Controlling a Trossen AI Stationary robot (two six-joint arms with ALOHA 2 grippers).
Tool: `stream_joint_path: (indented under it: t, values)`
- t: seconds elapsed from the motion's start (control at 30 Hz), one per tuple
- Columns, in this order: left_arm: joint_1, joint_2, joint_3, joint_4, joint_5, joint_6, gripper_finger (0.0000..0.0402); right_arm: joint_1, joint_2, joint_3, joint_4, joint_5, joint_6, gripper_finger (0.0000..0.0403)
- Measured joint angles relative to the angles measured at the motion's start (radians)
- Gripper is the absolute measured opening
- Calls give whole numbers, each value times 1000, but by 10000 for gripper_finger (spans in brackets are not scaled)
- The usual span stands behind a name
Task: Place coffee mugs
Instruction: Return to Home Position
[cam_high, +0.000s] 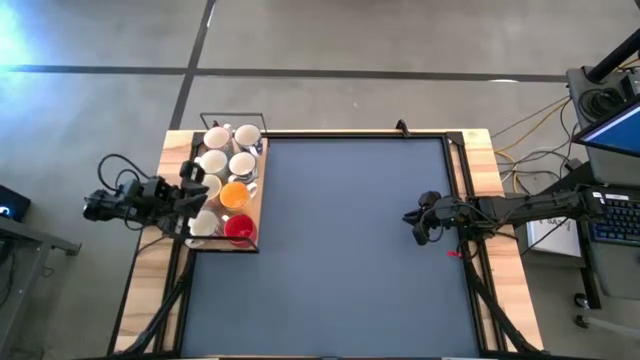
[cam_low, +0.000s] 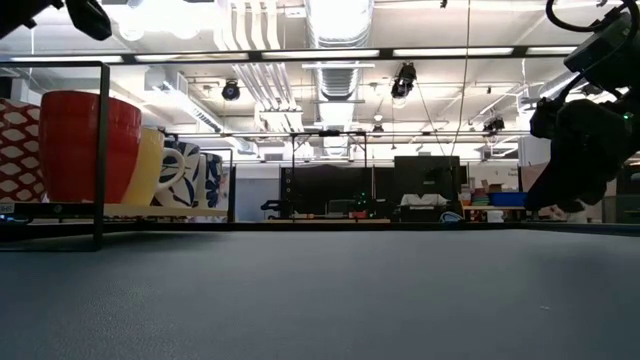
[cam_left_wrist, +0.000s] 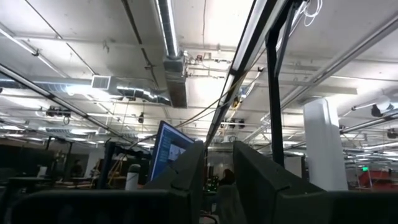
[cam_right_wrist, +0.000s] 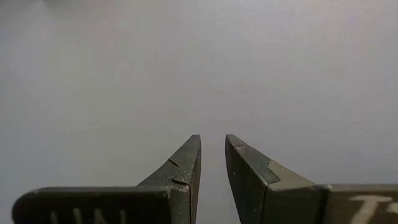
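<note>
Eight coffee mugs stand on their bases in a wooden tray (cam_high: 252, 205) at the table's left edge. Six are white or cream (cam_high: 242, 163), one is orange (cam_high: 234, 195), one is red (cam_high: 238, 228). The low view shows the red mug (cam_low: 85, 145), the orange one (cam_low: 146, 165) and a white one with blue marks (cam_low: 192, 175). My left gripper (cam_high: 196, 193) hovers at the tray's left side beside a cream mug (cam_high: 208, 187). It is tipped upward, with a narrow gap between its fingers (cam_left_wrist: 217, 180). My right gripper (cam_high: 420, 224) hangs over the mat's right part, narrowly open (cam_right_wrist: 212, 149).
A dark mat (cam_high: 350, 250) covers most of the table between the two arms. A thin black wire frame (cam_high: 232, 117) stands around the tray (cam_low: 102, 150). Wooden table strips (cam_high: 478, 150) and cables lie at the right edge.
</note>
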Motion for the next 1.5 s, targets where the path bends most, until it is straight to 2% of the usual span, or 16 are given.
stream_joint_path:
  t: [0.27,0.5,1.03,1.43,1.5]
  values:
    - [0,0,-33,59,16,-23,68,0,0,0,0,0,0,63]
    - [0,0,-154,303,28,-41,68,0,0,0,0,0,0,63]
    - [0,0,-142,275,17,15,68,0,0,0,0,0,0,63]
    - [0,1,-142,275,16,-1,68,0,0,0,0,0,0,63]
    - [0,1,-141,285,-6,-41,68,0,0,0,0,0,0,63]
